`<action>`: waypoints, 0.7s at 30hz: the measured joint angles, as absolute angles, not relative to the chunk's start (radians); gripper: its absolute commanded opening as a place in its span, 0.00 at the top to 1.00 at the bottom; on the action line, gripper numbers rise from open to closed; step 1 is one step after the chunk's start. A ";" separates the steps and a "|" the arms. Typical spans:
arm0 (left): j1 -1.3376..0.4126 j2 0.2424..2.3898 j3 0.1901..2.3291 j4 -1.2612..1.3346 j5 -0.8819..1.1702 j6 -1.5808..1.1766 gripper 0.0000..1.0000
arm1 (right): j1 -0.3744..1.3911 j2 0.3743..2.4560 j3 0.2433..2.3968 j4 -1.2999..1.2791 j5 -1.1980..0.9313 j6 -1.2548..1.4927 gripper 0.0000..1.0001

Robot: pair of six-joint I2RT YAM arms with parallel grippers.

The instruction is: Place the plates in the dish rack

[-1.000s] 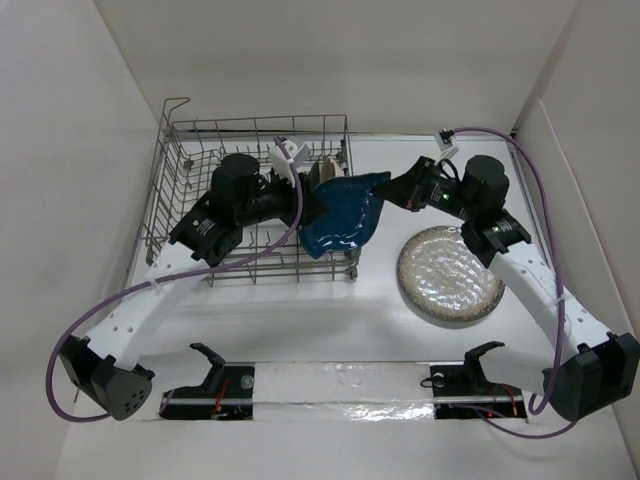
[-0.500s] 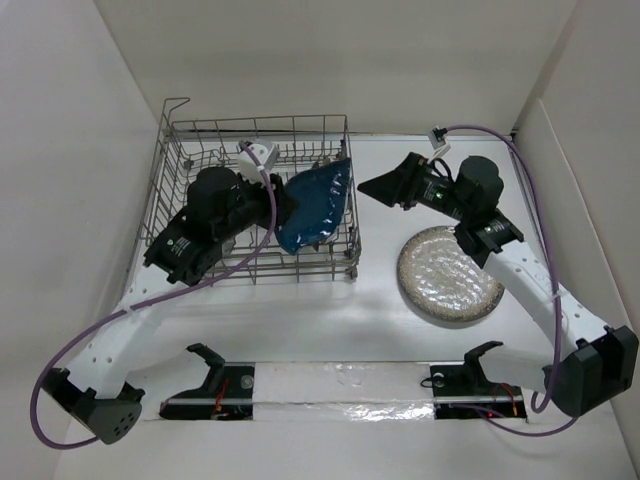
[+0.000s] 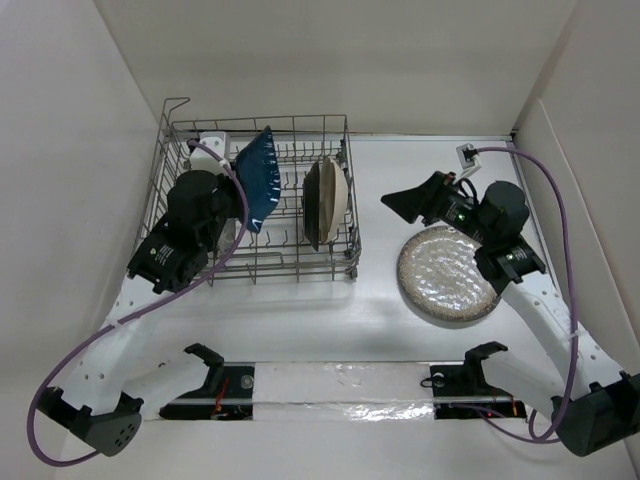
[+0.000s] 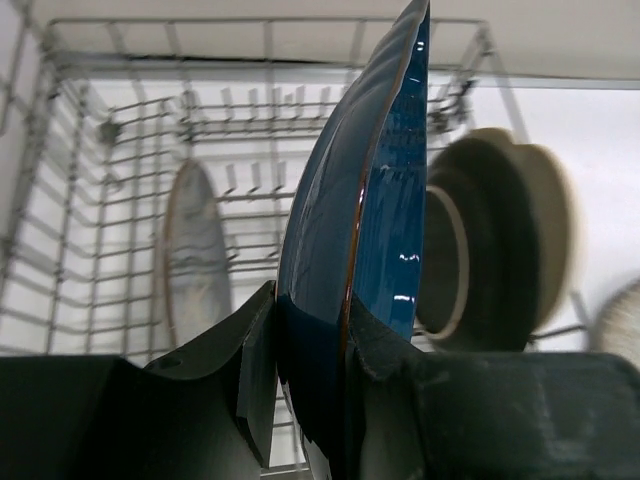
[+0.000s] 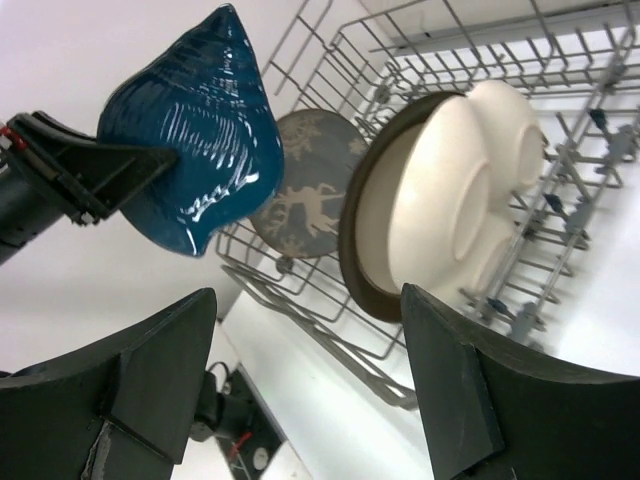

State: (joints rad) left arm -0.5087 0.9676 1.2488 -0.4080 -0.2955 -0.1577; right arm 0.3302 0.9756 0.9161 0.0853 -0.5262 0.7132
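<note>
– Swung up and leftward since half a second earlier, the dark blue shell-shaped dish (image 3: 258,178) stood on edge over the left half of the dish rack (image 3: 300,276). Before that it had lain tilted across the rack's middle and right.
– What held it?
– The left gripper (image 4: 310,345), clenched on the dish's lower rim from both sides. That arm had drawn back leftward with it.
– Take it from the near side, then.
– Nearest, the large speckled grey-beige plate (image 3: 450,273) lay flat on the table (image 3: 330,320), right of the rack, unmoved. Just beyond it hung the right gripper (image 3: 395,202), jaws spread wide and holding nothing. It had slid slightly nearer and rightward, away from the rack.
– And inside the rack?
– With the blue dish out of the way, two plates showed standing on edge near the right end. One was the cream three-compartment plate (image 5: 470,190), and just beside it on the left was a dark-rimmed round plate (image 5: 362,250). Farther left, the grey floral plate (image 5: 300,195) stood upright too, and the left wrist camera showed it on the left of the blue dish.
– Did the blue dish touch the rack?
– That could not be told.
</note>
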 measured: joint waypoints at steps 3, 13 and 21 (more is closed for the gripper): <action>-0.508 0.976 1.210 -0.411 -0.394 -0.147 1.00 | 0.315 0.952 0.875 0.076 -0.528 0.698 0.20; -0.502 1.074 1.132 -0.408 -0.524 -0.093 1.00 | 0.288 0.893 0.729 0.076 -0.554 0.680 0.21; -0.502 1.135 1.132 -0.348 -0.593 -0.016 1.00 | 0.275 0.851 0.684 0.079 -0.573 0.675 0.21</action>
